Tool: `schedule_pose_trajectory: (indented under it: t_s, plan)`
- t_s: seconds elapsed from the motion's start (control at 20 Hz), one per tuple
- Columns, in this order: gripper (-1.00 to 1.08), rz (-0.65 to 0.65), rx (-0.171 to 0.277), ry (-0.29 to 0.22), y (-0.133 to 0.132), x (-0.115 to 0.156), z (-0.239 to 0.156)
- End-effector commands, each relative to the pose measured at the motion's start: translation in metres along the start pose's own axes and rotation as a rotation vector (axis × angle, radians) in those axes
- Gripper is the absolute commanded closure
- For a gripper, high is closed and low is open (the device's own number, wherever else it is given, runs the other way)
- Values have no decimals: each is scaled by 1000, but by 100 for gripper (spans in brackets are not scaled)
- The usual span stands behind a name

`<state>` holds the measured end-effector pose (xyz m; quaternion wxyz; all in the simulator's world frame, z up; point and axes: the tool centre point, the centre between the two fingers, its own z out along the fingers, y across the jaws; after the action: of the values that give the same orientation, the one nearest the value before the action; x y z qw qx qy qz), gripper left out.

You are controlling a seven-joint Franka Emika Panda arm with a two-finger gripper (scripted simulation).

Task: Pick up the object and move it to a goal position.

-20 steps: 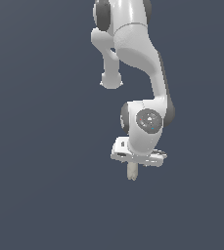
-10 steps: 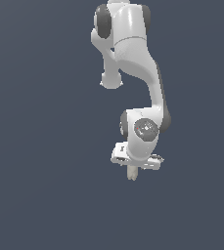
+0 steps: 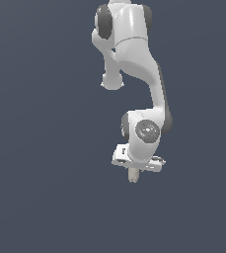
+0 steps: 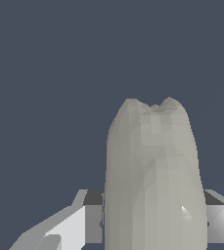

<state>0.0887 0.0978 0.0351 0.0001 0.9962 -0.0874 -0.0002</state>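
The object (image 3: pixel 133 175) is a small elongated beige lump with a rough surface. In the exterior view it sticks out below my white hand, near the middle of the picture. My gripper (image 3: pixel 134 170) is shut on it. In the wrist view the object (image 4: pixel 152 176) fills the middle of the picture, standing between my two fingers (image 4: pixel 91 217), which press on it from both sides. The fingertips show on either side of the lump. No goal marker shows in either view.
The white arm (image 3: pixel 134 54) reaches down from the upper part of the exterior view to the hand. Everything around it is a plain dark blue-grey ground with no other objects in view.
The arm has straightened a little and the upper links have stayed in nearly the same place. The hand and the held object have stayed at nearly the same spot.
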Motion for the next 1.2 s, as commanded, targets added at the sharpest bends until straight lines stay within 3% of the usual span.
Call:
schedule_pose_trajectory:
  t_s: [0.0,0.6,1.15]
  plan:
    - [108,0,0,0,0,0,0]
    - [108,0,0,0,13,-9,-19]
    - [108,0,0,0,57,-38,-81]
